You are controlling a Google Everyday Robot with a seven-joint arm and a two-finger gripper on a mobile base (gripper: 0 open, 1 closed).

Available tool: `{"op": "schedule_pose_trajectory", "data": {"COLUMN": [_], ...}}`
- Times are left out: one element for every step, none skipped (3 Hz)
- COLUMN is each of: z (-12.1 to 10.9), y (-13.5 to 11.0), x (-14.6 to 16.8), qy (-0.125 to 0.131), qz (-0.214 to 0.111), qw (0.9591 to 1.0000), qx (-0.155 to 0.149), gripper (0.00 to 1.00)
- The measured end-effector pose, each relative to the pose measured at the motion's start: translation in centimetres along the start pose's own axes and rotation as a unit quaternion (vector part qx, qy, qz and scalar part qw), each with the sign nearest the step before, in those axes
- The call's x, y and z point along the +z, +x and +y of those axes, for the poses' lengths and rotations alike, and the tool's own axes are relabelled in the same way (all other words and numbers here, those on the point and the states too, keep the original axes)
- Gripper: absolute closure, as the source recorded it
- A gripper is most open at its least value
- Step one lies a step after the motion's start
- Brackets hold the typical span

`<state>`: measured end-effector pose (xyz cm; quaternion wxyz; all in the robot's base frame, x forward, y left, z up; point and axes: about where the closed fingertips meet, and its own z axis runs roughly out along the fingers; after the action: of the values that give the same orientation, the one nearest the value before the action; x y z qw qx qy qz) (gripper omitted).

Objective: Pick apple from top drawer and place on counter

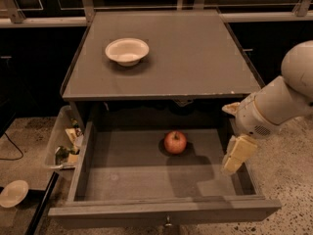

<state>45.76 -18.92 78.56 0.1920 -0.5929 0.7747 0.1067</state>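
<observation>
Nearest, the top drawer stands pulled out, with its small knob at 6 o'clock on the front edge. On the drawer's flat grey bottom, a little back of the middle, lies the apple. It is red with its stem up, its shadow falls toward the left, and nothing touches it. At 3 o'clock from the apple, by the drawer's right wall, hangs the tool, pale yellow and pointing down and slightly leftward, well apart from the fruit. It is fully open. Its white arm reaches in from 3 o'clock, bent above the speckled floor. At 9 o'clock, just beside the drawer's left wall, a clear bin holds mixed clutter, and a pale dish lies at 8 o'clock. Farther back, the counter carries an upright white bowl at 11 o'clock. Dark cabinets close the far side.
</observation>
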Motion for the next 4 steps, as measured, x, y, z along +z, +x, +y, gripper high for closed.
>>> {"op": "schedule_pose_trajectory", "data": {"z": [-1.6, -3.2, -4.8, -5.6], "y": [1.5, 2.6, 3.1, 3.3], "x": [3.9, 7.0, 9.7, 13.3], "qy": [0.011, 0.023, 0.028, 0.015], "qz": [-0.033, -0.069, -0.108, -0.152], "qw": [0.9991, 0.9965, 0.9923, 0.9862], "qx": [0.025, 0.042, 0.054, 0.064], "gripper": [0.00, 0.00, 0.00, 0.00]}}
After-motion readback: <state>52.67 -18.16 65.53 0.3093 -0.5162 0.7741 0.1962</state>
